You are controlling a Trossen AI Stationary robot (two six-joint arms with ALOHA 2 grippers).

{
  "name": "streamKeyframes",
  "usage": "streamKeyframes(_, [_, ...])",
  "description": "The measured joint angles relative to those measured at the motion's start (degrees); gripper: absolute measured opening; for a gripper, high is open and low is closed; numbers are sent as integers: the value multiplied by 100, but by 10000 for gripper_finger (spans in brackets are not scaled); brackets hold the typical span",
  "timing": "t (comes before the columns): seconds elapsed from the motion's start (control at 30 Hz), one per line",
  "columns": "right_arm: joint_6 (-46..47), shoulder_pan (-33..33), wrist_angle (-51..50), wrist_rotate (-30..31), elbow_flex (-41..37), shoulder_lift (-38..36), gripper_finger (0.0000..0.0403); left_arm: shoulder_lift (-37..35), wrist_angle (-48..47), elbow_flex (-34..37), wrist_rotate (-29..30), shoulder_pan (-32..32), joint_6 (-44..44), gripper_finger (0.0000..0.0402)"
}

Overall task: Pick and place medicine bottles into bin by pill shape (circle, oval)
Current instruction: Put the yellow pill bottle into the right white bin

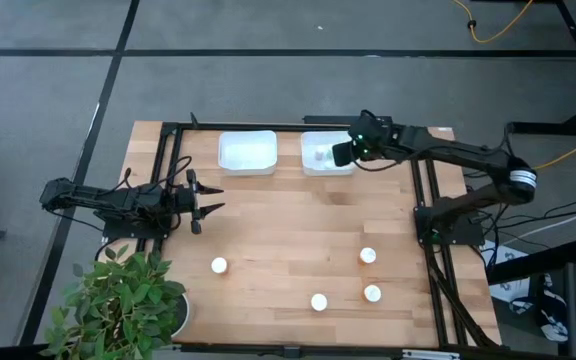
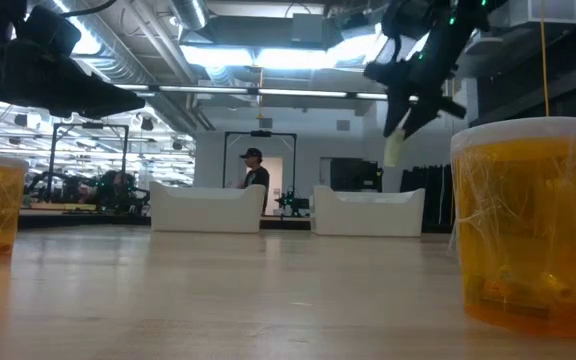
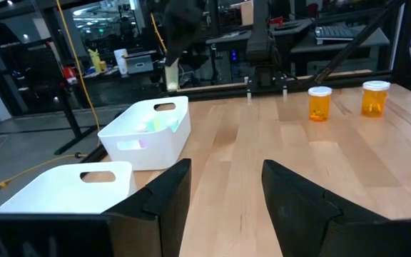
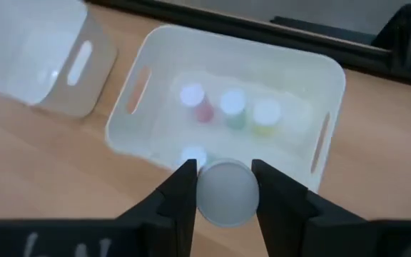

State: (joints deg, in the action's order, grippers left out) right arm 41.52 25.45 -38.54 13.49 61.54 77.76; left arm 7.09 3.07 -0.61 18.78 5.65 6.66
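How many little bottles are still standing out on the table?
4: one toward the left, one near the front edge, two toward the right. Others are already in a bin.

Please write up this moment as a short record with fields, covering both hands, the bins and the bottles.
right hand: shut on a white-capped bottle, above the right bin
left hand: open, empty, at the table's left edge
right bin contents: several bottles
left bin: no bottles visible in it from above
bottles on the table: four, standing apart, with white caps
plant: at the table's near-left corner
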Motion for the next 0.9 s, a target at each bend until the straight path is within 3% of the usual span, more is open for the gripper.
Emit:
streamKeyframes(0.33, [2, 177, 74, -112, -33, 880, 120, 1, -2, 1, 1, 0, 2, 166])
streamKeyframes(0.9, [-273, 172, 734, 440, -33, 1684, 121, 2, -2, -1, 1, 0, -4, 166])
